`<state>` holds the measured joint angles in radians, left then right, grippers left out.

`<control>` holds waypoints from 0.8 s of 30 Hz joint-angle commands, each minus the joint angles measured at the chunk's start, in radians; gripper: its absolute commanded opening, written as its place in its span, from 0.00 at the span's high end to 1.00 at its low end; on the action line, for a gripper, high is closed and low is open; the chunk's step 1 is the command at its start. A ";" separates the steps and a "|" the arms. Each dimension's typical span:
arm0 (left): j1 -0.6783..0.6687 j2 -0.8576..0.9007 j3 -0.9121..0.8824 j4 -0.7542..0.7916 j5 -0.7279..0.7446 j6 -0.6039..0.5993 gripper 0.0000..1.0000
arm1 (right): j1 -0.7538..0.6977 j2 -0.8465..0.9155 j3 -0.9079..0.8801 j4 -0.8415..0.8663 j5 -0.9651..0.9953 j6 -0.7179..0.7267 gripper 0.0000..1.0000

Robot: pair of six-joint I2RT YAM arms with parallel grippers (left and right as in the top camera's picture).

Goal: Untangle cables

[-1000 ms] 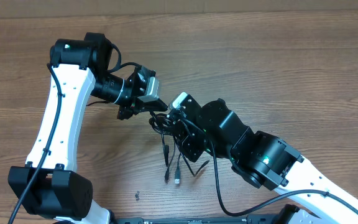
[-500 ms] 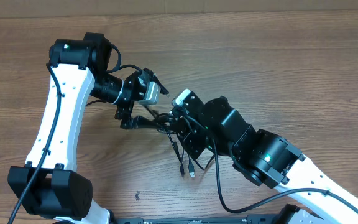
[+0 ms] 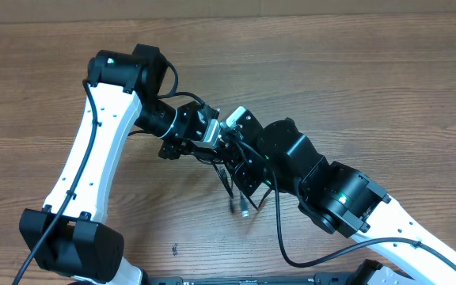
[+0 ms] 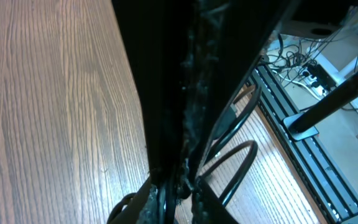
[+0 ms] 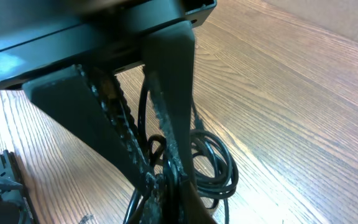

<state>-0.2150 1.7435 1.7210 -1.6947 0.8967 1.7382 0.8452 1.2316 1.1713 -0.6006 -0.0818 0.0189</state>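
Note:
The cables (image 3: 229, 184) are thin black cords bunched between my two grippers near the middle of the table. Their loose ends hang toward the front, one with a silvery plug (image 3: 245, 210). My left gripper (image 3: 212, 136) comes in from the left, its fingers closing on black strands (image 4: 238, 165), as the left wrist view shows around the gripper (image 4: 178, 186). My right gripper (image 3: 229, 150) meets it from the right. In the right wrist view the right gripper (image 5: 163, 180) is shut on the cables, with coiled loops (image 5: 219, 165) hanging beside the fingers.
The wooden table (image 3: 355, 79) stretches around both arms. A small dark speck (image 3: 175, 250) lies near the front. A black rail (image 4: 300, 134) runs along the table's edge, with floor wiring beyond it.
My left gripper opened, moved right toward the right gripper, and is closing on the cables again. The dangling ends shifted right and a little higher. The right gripper stayed shut.

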 commanded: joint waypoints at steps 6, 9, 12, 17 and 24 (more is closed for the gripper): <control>0.019 0.001 0.014 0.005 0.013 0.003 0.66 | 0.003 -0.012 0.008 -0.035 -0.002 0.006 0.96; 0.018 0.001 0.014 0.005 0.014 0.003 0.79 | 0.003 -0.012 0.008 -0.023 -0.003 0.006 0.96; 0.018 0.001 0.014 0.005 0.017 0.002 0.77 | 0.003 -0.012 0.008 -0.005 -0.018 0.006 0.96; 0.018 0.001 0.014 0.005 0.013 0.002 0.94 | 0.003 -0.012 0.008 -0.007 -0.017 0.005 0.96; 0.018 0.001 0.014 0.005 0.012 -0.003 0.61 | 0.003 -0.012 0.008 -0.011 -0.005 0.005 0.96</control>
<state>-0.2005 1.7435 1.7210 -1.6863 0.8963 1.7298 0.8452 1.2316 1.1713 -0.6216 -0.0898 0.0223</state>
